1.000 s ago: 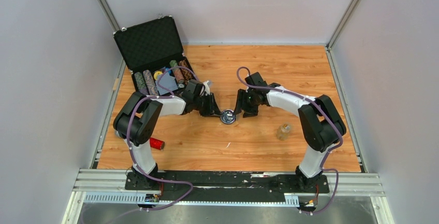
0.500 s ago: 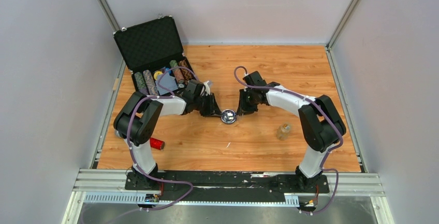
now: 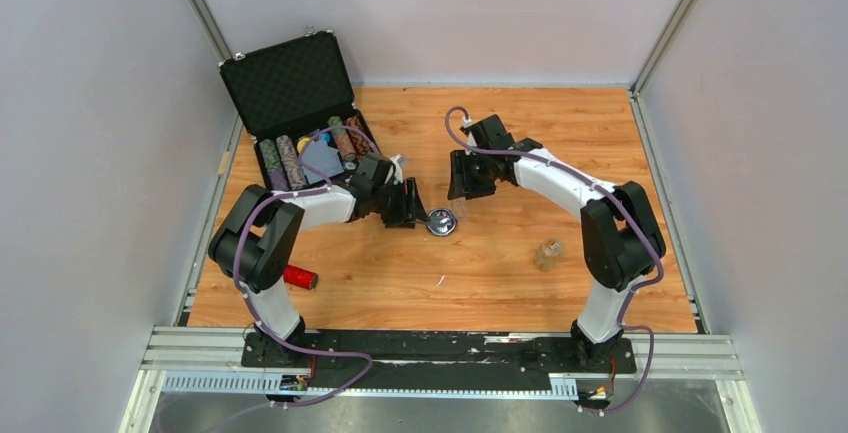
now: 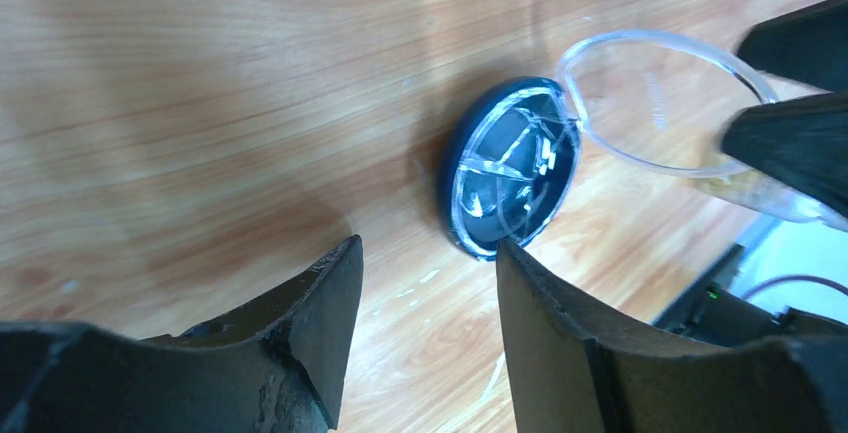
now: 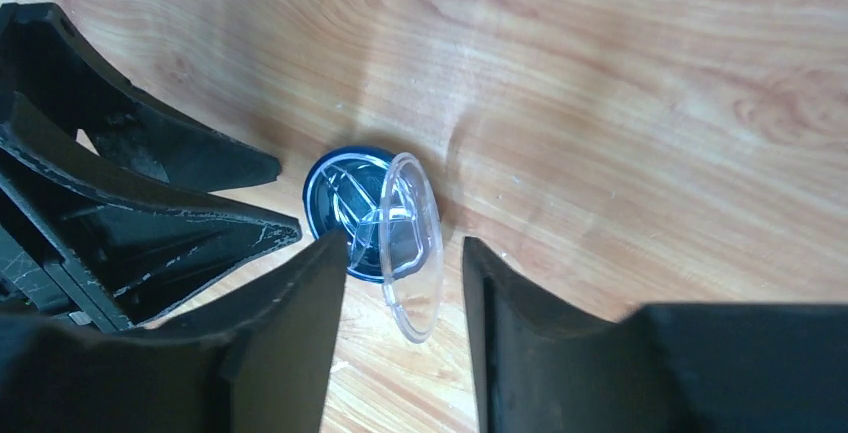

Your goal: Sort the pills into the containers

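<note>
1. Dish (image 3: 441,221) sits flat on the table (image 3: 560,143) mid-workspace, between the two arms. Open face up, clear dividers showing. No pills seen inside, though glare makes that uncertain.
2. Dish is round, so no long axis; its axis points straight up.
3. Right gripper (image 5: 402,245) is raised just behind the dish, jaws open at the rim of a clear lid (image 4: 650,103). Lid is tilted, nearly edge-on in the right wrist view, partly over the dish. Likely reason: uncover the compartments for filling.
4. Left gripper (image 4: 428,253) is low, just beside the dish on the left. Jaws apart, nothing between them, tips short of the rim. Probably placed to steady the dish.
5. Small clear bottle (image 3: 547,253) stands well apart near the right arm; probably the pill supply.
</note>
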You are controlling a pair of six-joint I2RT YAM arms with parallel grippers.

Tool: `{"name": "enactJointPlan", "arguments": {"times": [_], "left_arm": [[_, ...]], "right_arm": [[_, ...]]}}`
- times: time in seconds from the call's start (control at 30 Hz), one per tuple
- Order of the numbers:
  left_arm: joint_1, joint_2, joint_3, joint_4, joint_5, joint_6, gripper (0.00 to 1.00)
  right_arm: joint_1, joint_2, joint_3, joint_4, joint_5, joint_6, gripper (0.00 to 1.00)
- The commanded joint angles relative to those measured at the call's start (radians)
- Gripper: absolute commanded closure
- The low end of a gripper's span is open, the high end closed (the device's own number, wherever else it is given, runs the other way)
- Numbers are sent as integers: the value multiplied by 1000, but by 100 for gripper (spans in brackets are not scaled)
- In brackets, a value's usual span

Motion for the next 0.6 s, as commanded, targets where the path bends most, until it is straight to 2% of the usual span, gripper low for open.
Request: {"name": "enactJointPlan", "arguments": {"times": [0.0, 0.2, 0.33, 0.4, 0.47, 0.57], "left_arm": [[7, -53, 35, -175, -150, 60, 38], [10, -131, 81, -239, -207, 95, 34], [12, -217, 93, -259, -261, 147, 30], [14, -273, 99, -274, -313, 175, 22], [17, -353, 104, -282, -363, 212, 3], [20, -425, 122, -303, -462, 291, 0]], "right_arm": [[-5, 21, 82, -40, 24, -37, 48], [-6, -16, 138, -146, 117, 7, 39], [-12, -100, 163, -281, 285, 65, 34], [-32, -149, 167, -362, 339, 112, 32], [-68, -207, 152, -436, 386, 167, 30], [-114, -328, 104, -535, 494, 247, 22]]}}
